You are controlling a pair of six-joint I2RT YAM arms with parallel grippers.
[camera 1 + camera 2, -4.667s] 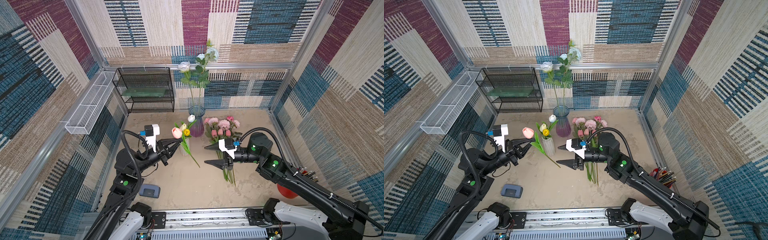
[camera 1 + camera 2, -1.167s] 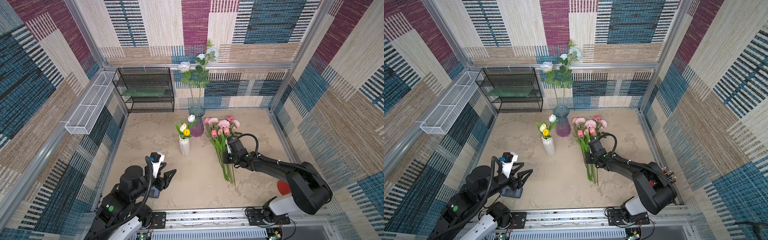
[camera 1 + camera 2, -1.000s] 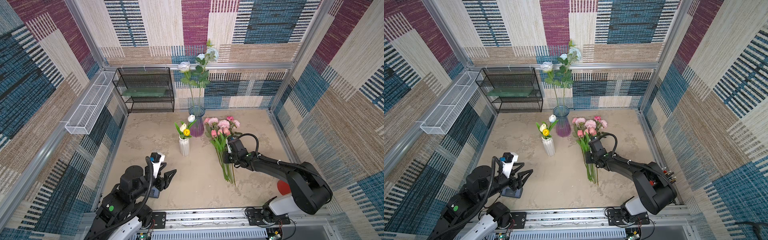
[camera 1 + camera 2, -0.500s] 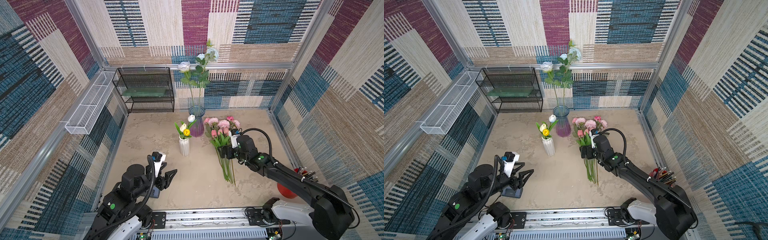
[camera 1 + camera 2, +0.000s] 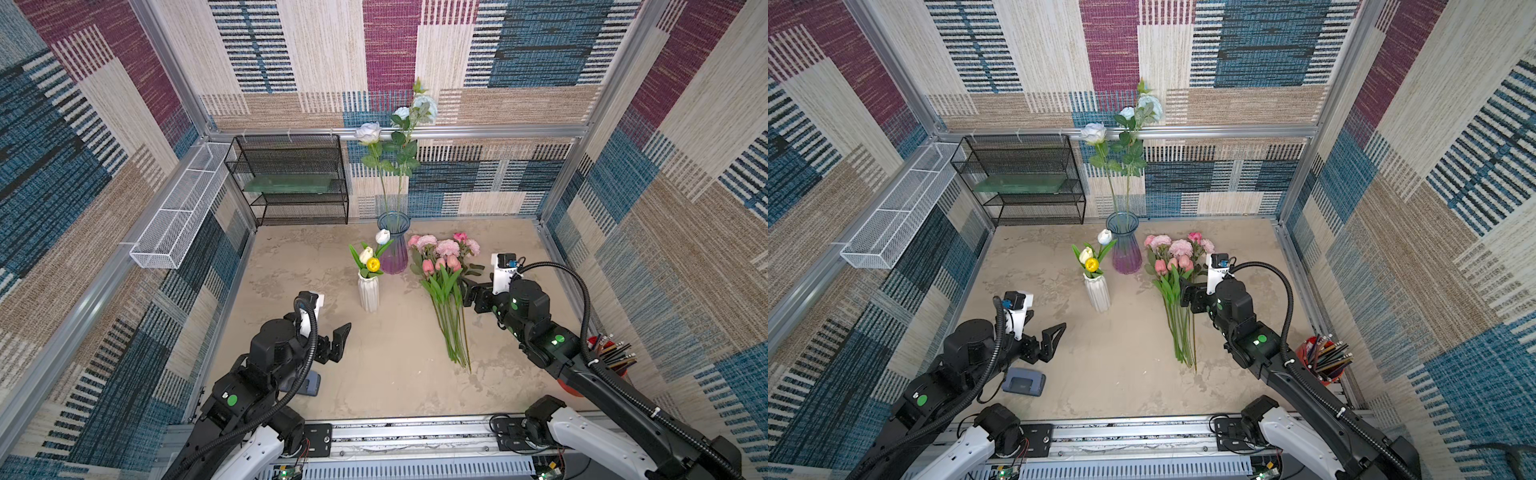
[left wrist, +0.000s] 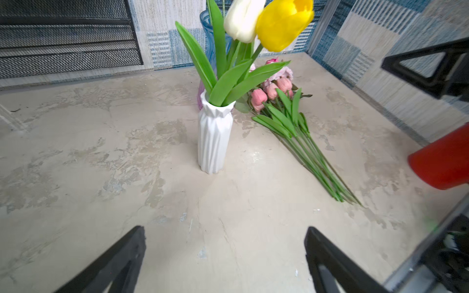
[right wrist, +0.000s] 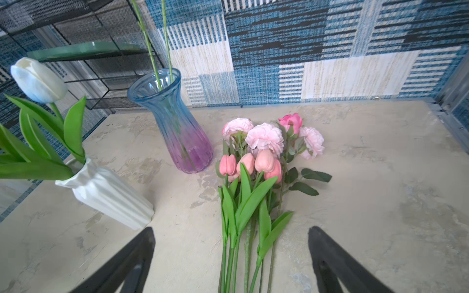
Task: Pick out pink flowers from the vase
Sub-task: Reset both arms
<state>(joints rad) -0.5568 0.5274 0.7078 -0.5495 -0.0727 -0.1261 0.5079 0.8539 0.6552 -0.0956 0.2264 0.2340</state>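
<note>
The pink flowers (image 5: 442, 257) (image 5: 1173, 255) lie in one bunch on the table, blooms toward the back wall, just right of the blue-to-purple glass vase (image 5: 393, 249) (image 7: 177, 126). Only pale blue-white roses on tall stems stand in that vase. My right gripper (image 5: 469, 291) (image 7: 231, 230) hangs open over the bunch's green stems and holds nothing. My left gripper (image 5: 334, 345) (image 6: 224, 229) is open and empty, low at the front left. It faces the white ribbed vase (image 6: 214, 137) (image 5: 368, 291) of white and yellow tulips.
A black wire shelf (image 5: 291, 178) stands at the back left, with a white wire basket (image 5: 174, 212) on the left wall. A red pencil cup (image 5: 1323, 357) sits at the front right. A small grey-blue device (image 5: 1023, 380) lies beside my left arm.
My right gripper has opened and risen off the stems, the arm lifting from its low reach. My left gripper has opened wider and moved lower. The pink tulip it held earlier now lies in the bunch.
</note>
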